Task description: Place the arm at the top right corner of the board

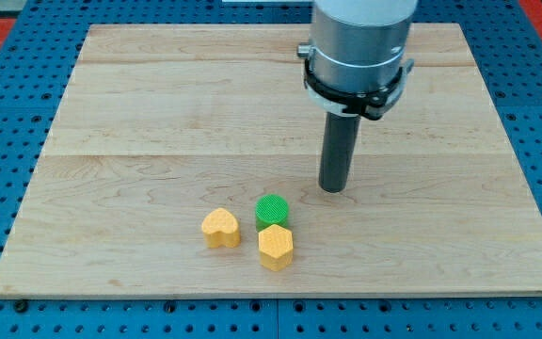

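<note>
Here my tip (333, 188) rests bare on the board (139, 113), near the green round block (272, 209).

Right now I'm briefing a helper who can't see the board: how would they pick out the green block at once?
Start from the wooden board and go to the cluster of three small blocks near its bottom edge, below and left of my tip. The green round block is the upper right one, touching the yellow hexagonal block below it. It is the only green piece; the yellow heart-shaped block sits to its left.
</note>
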Controlling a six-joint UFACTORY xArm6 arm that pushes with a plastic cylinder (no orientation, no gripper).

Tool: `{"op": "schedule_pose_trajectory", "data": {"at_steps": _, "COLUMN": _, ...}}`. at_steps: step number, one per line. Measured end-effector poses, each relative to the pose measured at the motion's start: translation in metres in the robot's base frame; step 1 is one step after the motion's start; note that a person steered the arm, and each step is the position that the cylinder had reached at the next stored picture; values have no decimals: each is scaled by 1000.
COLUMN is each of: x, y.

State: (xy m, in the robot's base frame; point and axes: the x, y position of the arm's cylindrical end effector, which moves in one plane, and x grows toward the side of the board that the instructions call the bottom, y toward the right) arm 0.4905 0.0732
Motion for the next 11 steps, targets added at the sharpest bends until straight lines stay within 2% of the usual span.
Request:
{"op": "schedule_pose_trajectory", "data": {"at_steps": 2, "x": -9, "y": 31}}
{"op": "schedule_pose_trajectory", "data": {"at_steps": 3, "x": -29, "y": 78}}
{"op": "schedule_pose_trajectory", "data": {"at_steps": 4, "x": -79, "y": 148}}
{"op": "schedule_pose_trajectory", "data": {"at_steps": 6, "x": -238, "y": 217}}
{"op": "schedule_pose_trajectory", "data": {"at_steps": 7, "x": -271, "y": 232}}
{"op": "schedule_pose_trajectory", "data": {"at_steps": 8, "x": -296, "y": 222}}
{"op": "schedule_pose_trajectory", "data": {"at_steps": 11, "x": -299, "y": 224}}
